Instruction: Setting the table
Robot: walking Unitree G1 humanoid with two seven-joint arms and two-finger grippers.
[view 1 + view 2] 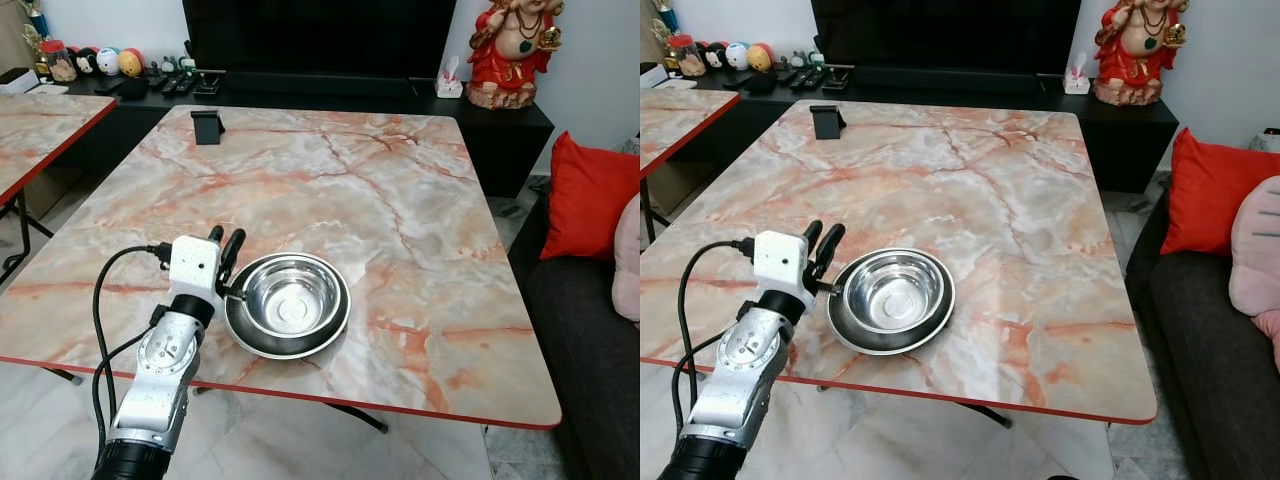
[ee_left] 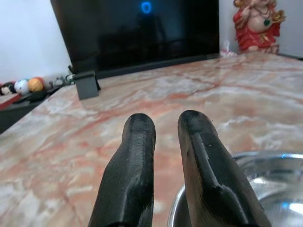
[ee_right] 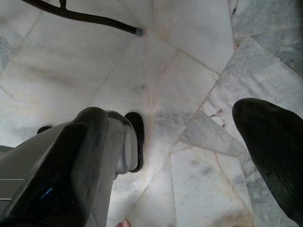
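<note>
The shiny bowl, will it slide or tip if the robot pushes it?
The steel bowl would probably slide, since the marble table looks smooth. It sits nested in a second bowl, so both may shift together. Wide and low, it seems unlikely to tip.

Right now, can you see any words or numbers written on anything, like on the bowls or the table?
None can be read.
Steel bowls, beside the left end effector: plain, no writing.
Marble-pattern table: veins alone, no letters.
Black stand at the far edge: no label showing.
Red statue and small toys on the TV unit: too small to tell.
</note>
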